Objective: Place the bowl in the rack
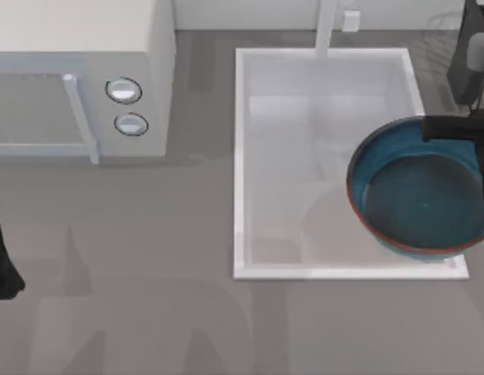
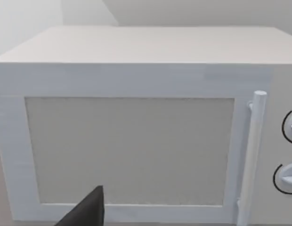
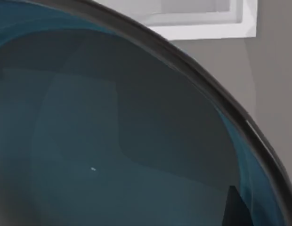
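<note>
The bowl point(image 1: 418, 195), teal-blue inside with a reddish-brown rim, hangs over the right side of the white sink point(image 1: 242, 156), overlapping the sink's right and front edges. My right gripper point(image 1: 454, 129) reaches in from the back right and is shut on the bowl's far rim. In the right wrist view the bowl's glossy inside point(image 3: 113, 141) is very close, with a dark fingertip point(image 3: 234, 207) against it. Thin faint curved wires of the rack point(image 1: 439, 31) show at the back right corner. My left arm point(image 1: 0, 258) is parked at the table's left edge.
A white microwave point(image 1: 78, 47) stands at the back left, its door and handle close in the left wrist view point(image 2: 136, 141). A white faucet point(image 1: 326, 27) rises behind the sink. Bare grey counter lies in front of the microwave and sink.
</note>
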`<act>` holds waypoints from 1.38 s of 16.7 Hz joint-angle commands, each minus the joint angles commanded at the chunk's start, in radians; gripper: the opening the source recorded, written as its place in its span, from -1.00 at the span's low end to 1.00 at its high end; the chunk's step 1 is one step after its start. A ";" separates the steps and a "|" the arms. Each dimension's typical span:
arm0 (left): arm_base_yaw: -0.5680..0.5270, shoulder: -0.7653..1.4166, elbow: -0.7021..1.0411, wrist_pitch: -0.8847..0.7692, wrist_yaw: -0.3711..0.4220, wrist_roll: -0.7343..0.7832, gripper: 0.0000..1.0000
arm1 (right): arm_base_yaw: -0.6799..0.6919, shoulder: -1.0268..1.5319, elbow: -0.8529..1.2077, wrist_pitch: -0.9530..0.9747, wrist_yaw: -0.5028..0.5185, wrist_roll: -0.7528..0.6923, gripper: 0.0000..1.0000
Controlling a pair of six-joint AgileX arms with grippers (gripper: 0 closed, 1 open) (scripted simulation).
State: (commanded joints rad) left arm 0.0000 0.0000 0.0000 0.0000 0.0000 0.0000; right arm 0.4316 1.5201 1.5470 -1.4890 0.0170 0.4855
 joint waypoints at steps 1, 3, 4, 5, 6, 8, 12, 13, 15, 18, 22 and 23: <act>0.000 0.000 0.000 0.000 0.000 0.000 1.00 | -0.026 -0.012 -0.008 0.029 -0.017 -0.012 -1.00; 0.000 0.000 0.000 0.000 0.000 0.000 1.00 | -0.101 -0.045 -0.031 0.115 -0.064 -0.047 -1.00; 0.000 0.000 0.000 0.000 0.000 0.000 1.00 | -0.150 -0.066 -0.047 0.173 -0.093 -0.067 -1.00; 0.000 0.000 0.000 0.000 0.000 0.000 1.00 | -0.203 -0.090 -0.065 0.239 -0.126 -0.090 -1.00; 0.000 0.000 0.000 0.000 0.000 0.000 1.00 | -0.261 -0.115 -0.086 0.313 -0.161 -0.115 -1.00; 0.000 0.000 0.000 0.000 0.000 0.000 1.00 | -0.388 -0.171 -0.133 0.481 -0.235 -0.169 -1.00; 0.000 0.000 0.000 0.000 0.000 0.000 1.00 | -0.659 -0.300 -0.239 0.851 -0.392 -0.289 -1.00; 0.000 0.000 0.000 0.000 0.000 0.000 1.00 | -0.725 -0.334 -0.266 0.940 -0.431 -0.319 -1.00; 0.000 0.000 0.000 0.000 0.000 0.000 1.00 | -0.848 -0.400 -0.315 1.098 -0.503 -0.374 -1.00; 0.000 0.000 0.000 0.000 0.000 0.000 1.00 | -0.993 -0.484 -0.373 1.267 -0.589 -0.438 -1.00; 0.000 0.000 0.000 0.000 0.000 0.000 1.00 | -1.065 -0.531 -0.401 1.342 -0.633 -0.469 -1.00; 0.000 0.000 0.000 0.000 0.000 0.000 1.00 | -1.065 -0.531 -0.401 1.342 -0.633 -0.469 -1.00</act>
State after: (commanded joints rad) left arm 0.0000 0.0000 0.0000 0.0000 0.0000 0.0000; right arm -0.6332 0.9896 1.1465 -0.1472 -0.6160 0.0165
